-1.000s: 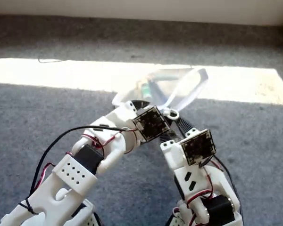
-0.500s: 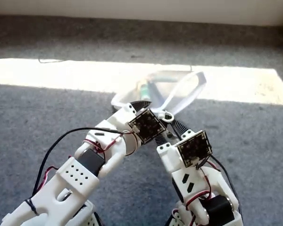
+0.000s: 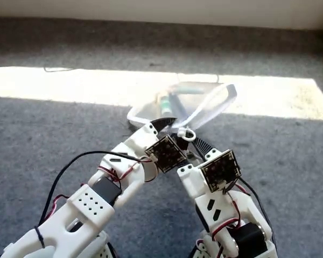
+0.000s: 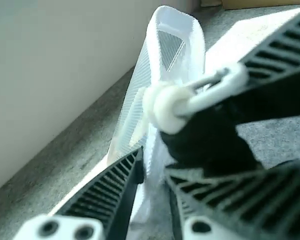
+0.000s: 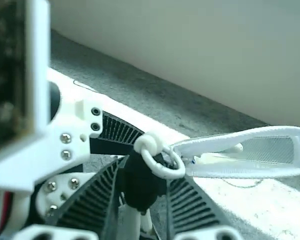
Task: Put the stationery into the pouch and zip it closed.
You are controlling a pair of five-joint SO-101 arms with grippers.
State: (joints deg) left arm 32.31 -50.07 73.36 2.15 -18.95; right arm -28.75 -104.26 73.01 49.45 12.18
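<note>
Right gripper (image 5: 142,172) pinches the black zipper pull (image 5: 139,192). Left gripper (image 4: 154,175) clamps the pouch (image 3: 204,102) edge just beside it, at the pouch's 6 o'clock end, on grey carpet (image 3: 54,129).

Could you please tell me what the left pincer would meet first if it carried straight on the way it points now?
The left pincer would meet the pouch at once: its pale mesh edge sits between the fingers and stretches straight ahead. Beyond it, depth is unclear.
</note>
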